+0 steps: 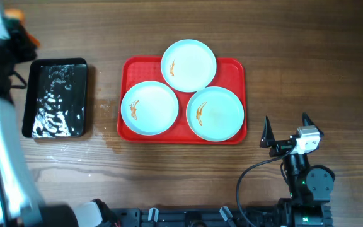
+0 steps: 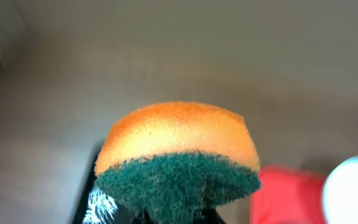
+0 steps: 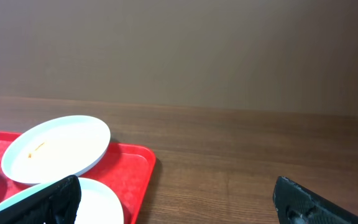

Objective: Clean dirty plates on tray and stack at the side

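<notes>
Your left hand [image 2: 166,216] clamps the sponge [image 2: 178,155], right hand [image 1: 286,121] gapes empty: press hard and the unsteadied top plate [image 1: 188,65] may skid off the tray [image 1: 233,71].

Three plates [image 1: 188,65] on large tray [image 1: 232,70], one behind two abreast; small tray [image 1: 30,75] well left, both on table [image 1: 307,57].

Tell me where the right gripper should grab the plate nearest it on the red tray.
Probably its right rim, coming from the right: the plate lies flat, that edge faces the open right gripper, and its left side crowds the other plates.
</notes>
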You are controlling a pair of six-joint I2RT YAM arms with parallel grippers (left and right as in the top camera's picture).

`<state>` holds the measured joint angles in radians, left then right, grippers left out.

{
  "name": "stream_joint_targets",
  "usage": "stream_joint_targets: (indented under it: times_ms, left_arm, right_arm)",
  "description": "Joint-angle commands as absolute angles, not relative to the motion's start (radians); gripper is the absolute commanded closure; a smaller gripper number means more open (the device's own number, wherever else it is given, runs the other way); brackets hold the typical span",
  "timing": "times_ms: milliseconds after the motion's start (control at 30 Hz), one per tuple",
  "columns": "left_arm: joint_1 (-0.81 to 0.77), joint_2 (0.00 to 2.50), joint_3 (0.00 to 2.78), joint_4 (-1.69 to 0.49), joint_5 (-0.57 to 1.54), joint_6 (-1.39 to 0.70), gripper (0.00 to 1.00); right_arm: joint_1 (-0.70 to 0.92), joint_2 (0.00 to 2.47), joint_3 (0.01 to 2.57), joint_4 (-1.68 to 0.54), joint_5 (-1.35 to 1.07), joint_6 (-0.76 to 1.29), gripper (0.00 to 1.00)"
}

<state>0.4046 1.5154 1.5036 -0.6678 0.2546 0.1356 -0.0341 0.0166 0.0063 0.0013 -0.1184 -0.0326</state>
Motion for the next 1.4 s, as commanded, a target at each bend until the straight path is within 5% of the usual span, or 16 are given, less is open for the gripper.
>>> stream_joint_targets:
  times_ms: [0, 533, 933, 1367]
  left_arm:
    - [0.402, 1.679, 1.369, -0.688, 0.184, 0.179, 0.96]
    - [0.357, 1.457, 1.481, -0.646, 0.140, 0.176, 0.96]
    - [0.345, 1.637, 1.326, -0.728, 0.059, 0.176, 0.96]
    - [0.123, 1.407, 1.537, -0.727, 0.199, 0.067, 0.96]
  right_arm:
    - [-0.041, 0.010, 0.005, 0.006, -0.104, -0.050, 0.00]
    - [-0.041, 0.010, 0.005, 0.006, -0.104, -0.049, 0.00]
    - [-0.041, 0.010, 0.005, 0.006, -0.104, -0.050, 0.00]
    - [-0.041, 0.010, 0.005, 0.006, -0.105, -0.050, 0.00]
